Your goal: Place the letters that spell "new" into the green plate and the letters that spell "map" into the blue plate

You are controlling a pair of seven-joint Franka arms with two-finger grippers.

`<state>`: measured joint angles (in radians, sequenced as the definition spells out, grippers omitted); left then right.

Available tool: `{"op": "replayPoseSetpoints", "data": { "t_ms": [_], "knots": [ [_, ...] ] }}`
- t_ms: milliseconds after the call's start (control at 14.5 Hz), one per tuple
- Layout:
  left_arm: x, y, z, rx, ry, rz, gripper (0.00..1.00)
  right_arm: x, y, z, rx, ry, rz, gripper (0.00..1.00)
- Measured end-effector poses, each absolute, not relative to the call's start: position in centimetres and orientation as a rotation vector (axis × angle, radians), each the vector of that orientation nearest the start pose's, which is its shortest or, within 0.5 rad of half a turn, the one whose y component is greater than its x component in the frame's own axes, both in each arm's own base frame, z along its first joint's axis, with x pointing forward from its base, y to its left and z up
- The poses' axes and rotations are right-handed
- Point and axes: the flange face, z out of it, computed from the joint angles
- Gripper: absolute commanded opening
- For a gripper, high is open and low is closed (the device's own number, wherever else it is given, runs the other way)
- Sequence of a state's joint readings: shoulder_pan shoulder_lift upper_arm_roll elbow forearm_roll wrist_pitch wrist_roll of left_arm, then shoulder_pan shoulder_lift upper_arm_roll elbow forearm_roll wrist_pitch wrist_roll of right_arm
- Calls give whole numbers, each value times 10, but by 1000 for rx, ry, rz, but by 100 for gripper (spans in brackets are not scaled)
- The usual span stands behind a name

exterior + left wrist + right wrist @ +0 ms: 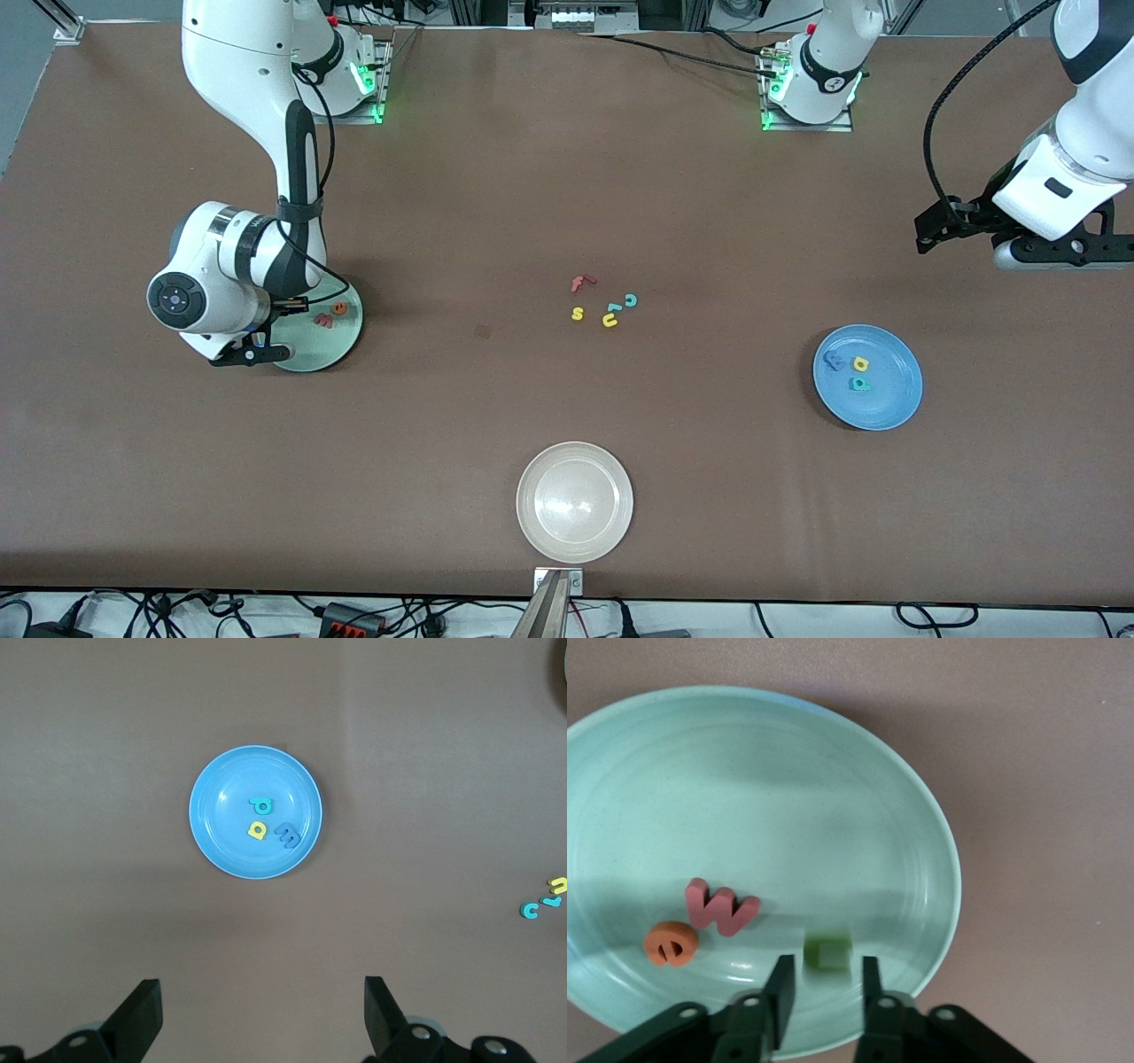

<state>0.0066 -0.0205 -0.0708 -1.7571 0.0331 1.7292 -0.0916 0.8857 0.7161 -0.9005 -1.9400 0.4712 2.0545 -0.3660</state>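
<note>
While both arms sit toward opposite ends of the table (567, 177), the scene reads from the front camera's edge toward the bases as follows:

Beige plate (575, 501): nearest the front edge, midway along it; bare brown table on every side of it.

Blue plate (868, 377): toward the left arm's end; blue m (288, 834), yellow a (257, 829) and teal p (261, 804) lie in it, close together, none on the rim; open table all round the plate.

Green plate (321, 330): toward the right arm's end, partly covered by the right arm's wrist; salmon w (721, 908) and orange e (671, 943) lie touching in it; the dark green n (828, 952) is falling free toward the plate, apart from them and nearer its rim.

Right gripper (827, 979): low over the green plate at its rim; fingers (780, 988) slightly parted, the green n just off their tips, not pinched; nothing held.

Loose letters: red f (582, 283), yellow s (578, 313), yellow u (609, 320) and teal c (630, 299) cluster mid-table, well apart from all three plates; wide bare table between them and the bases.

Left gripper (261, 1010): waits high above the table near the blue plate; fingers spread wide, empty.
</note>
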Motion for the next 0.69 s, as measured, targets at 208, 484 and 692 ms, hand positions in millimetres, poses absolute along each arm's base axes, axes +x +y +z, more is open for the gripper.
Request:
{"op": "replayPoseSetpoints", "data": {
  "t_ms": [208, 484, 692],
  "knots": [
    [555, -36, 565, -3107, -20, -5, 100, 582, 28, 210, -3225, -166, 478, 100],
    [555, -39, 567, -3108, -12, -11, 100, 583, 28, 211, -3225, -165, 474, 100],
    [555, -39, 567, -3108, -11, -11, 100, 585, 28, 213, -3227, -164, 460, 100]
  ]
}}
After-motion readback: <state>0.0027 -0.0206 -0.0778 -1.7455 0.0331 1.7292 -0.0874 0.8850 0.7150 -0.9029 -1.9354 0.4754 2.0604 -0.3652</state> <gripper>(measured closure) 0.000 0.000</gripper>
